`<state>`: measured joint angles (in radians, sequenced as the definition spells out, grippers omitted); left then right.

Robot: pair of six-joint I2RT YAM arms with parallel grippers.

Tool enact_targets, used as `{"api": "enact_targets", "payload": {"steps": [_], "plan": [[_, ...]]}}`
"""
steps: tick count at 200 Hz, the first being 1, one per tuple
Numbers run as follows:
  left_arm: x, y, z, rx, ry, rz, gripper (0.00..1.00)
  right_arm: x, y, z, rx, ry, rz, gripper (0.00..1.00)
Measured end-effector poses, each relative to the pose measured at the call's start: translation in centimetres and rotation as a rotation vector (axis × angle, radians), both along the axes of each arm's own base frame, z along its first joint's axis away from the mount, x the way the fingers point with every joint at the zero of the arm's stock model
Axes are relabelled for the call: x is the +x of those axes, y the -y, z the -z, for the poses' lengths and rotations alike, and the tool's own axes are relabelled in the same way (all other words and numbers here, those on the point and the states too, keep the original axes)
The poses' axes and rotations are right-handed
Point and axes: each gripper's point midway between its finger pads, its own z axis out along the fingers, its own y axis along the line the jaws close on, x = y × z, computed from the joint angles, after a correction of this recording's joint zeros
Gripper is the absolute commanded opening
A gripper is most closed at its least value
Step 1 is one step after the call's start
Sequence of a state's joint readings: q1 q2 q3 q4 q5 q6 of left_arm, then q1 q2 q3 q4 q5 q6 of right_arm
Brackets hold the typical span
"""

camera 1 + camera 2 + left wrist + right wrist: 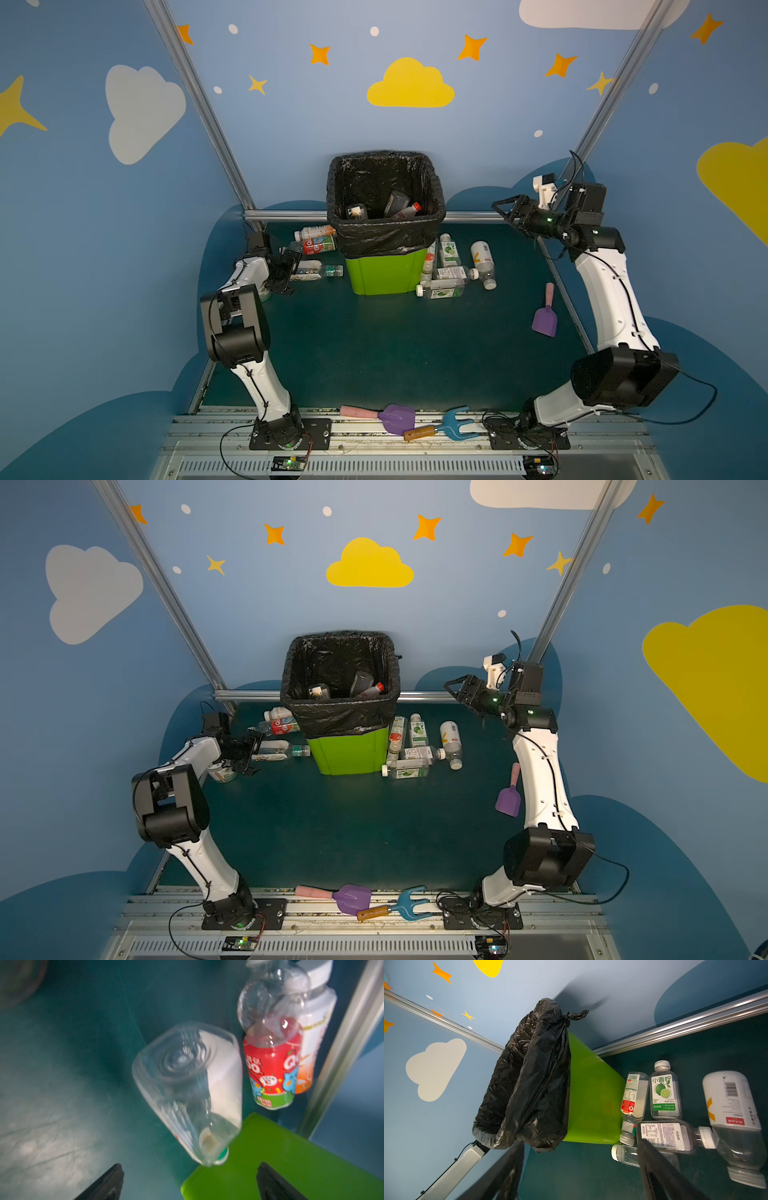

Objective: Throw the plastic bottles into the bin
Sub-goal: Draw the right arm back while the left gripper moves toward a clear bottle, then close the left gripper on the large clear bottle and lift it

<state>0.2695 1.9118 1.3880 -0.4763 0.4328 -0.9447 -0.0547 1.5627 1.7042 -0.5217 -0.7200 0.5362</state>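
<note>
So, left gripper [289,275] gapes near a clear square-based plastic bottle [187,1088]; right gripper [500,212] is open too, near the crinkly-bagged lime-green bin [386,270].

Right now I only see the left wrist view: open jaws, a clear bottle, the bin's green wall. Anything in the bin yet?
Observer: Yes. In both top views the bin holds several bottles, a red-capped bottle among them.
Operator: Any on its far side from me?
Observer: Five more lie clustered on the mat right of the bin.
Operator: Where's the right gripper?
Observer: The right gripper hangs in the air right of the bin, open and empty.
</note>
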Motion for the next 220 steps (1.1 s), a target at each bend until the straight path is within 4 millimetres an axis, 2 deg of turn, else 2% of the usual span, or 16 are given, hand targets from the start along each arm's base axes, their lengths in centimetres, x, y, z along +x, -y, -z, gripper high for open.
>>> {"api": "enact_targets", "payload": {"steps": [44, 68, 86, 139, 190, 220], "plan": [[1.3, -0.1, 0.7, 0.022, -0.016, -0.012, 1.00, 1.6, 1.5, 1.2, 0.045, -0.040, 0.024, 0.84], [2.4, -0.2, 0.6, 0.032, -0.010, -0.014, 1.00, 2.5, 1.8, 1.8, 0.067, -0.064, 0.021, 0.84], [3.1, -0.2, 1.2, 0.038, -0.019, -0.012, 1.00, 3.1, 1.9, 2.3, 0.082, -0.079, 0.015, 0.84], [3.0, -0.1, 3.5, 0.040, -0.094, -0.012, 1.00, 3.9, 2.2, 3.3, 0.104, -0.110, 0.011, 0.84], [4.5, -0.5, 2.2, 0.052, -0.063, -0.007, 0.98, 4.2, 3.4, 3.6, 0.121, -0.125, 0.035, 0.84], [4.4, -0.4, 2.4, 0.054, -0.068, 0.001, 0.98, 4.3, 3.8, 3.5, 0.125, -0.123, 0.042, 0.84]]}}
